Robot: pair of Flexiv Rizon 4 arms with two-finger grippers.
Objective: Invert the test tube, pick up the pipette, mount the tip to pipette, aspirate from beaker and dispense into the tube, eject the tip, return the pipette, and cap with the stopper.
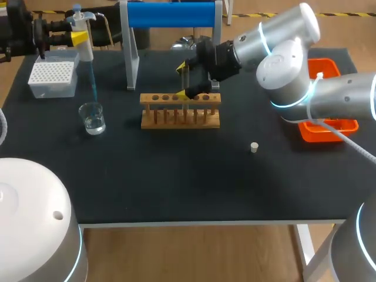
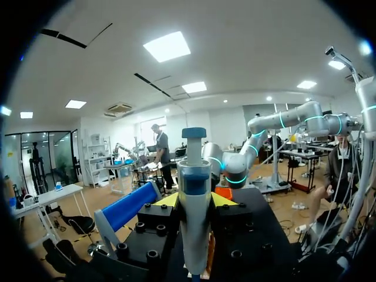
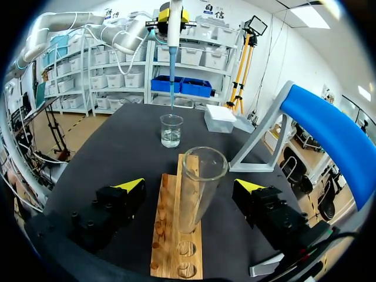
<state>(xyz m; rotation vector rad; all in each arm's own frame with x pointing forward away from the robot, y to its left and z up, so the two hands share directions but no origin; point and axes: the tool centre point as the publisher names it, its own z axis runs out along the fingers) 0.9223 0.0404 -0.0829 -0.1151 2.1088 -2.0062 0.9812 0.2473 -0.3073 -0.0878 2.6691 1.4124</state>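
Note:
My left gripper (image 2: 195, 201) is shut on the white pipette (image 2: 194, 205), held upright at the table's far left. The pipette's blue tip (image 1: 93, 82) points down over the glass beaker (image 1: 93, 117), which holds some clear liquid. My right gripper (image 3: 191, 186) stands open over the wooden rack (image 3: 176, 235). A clear test tube (image 3: 200, 182) stands mouth up in the rack between the fingers, touching neither. In the head view the right gripper (image 1: 191, 85) partly hides the tube. The small white stopper (image 1: 254, 147) lies on the mat to the right of the rack (image 1: 180, 110).
A white tip box (image 1: 53, 73) sits at the back left beside the beaker. A stand with a blue bar (image 1: 170, 14) rises behind the rack. An orange tray (image 1: 329, 126) lies at the right edge under my right arm.

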